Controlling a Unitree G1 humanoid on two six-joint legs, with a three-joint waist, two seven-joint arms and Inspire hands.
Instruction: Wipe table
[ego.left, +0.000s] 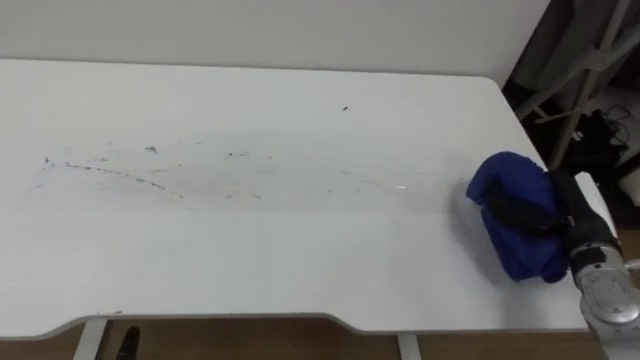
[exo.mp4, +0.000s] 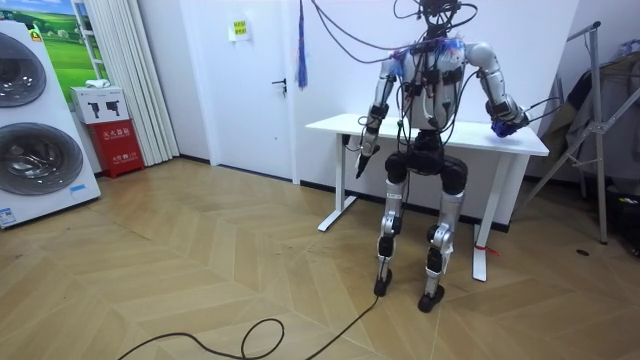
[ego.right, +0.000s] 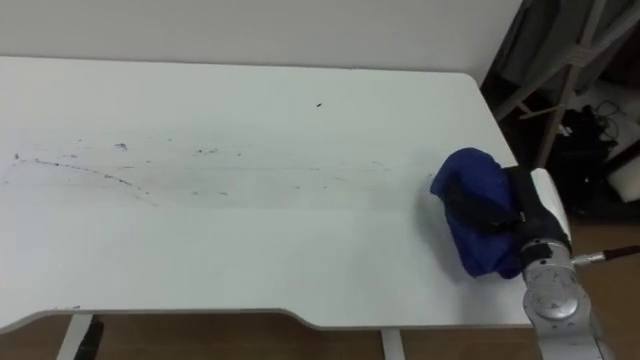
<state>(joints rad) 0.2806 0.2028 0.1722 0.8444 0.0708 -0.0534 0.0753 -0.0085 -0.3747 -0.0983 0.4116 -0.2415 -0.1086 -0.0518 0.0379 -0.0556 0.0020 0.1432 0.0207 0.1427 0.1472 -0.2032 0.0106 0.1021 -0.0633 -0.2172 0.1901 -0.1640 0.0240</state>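
Note:
A white table (ego.left: 300, 270) carries faint blue pen marks (ego.left: 150, 180) in a streak across its left and middle. A crumpled blue cloth (ego.left: 510, 180) is near the table's right edge. My right hand (ego.left: 525, 212) holds the cloth a little above the table, its dark fingers sunk into the folds and curled on it. In the room view I stand at the table's front, the right hand holding the cloth (exo.mp4: 503, 127). My left hand (exo.mp4: 362, 160) hangs at my side below the table's edge, fingers straight.
A metal stand (ego.left: 580, 80) and dark clutter stand just past the table's right end. The wall runs along the table's far edge. Washing machines (exo.mp4: 30, 130) and a red box (exo.mp4: 115, 135) stand far off at the room view's left.

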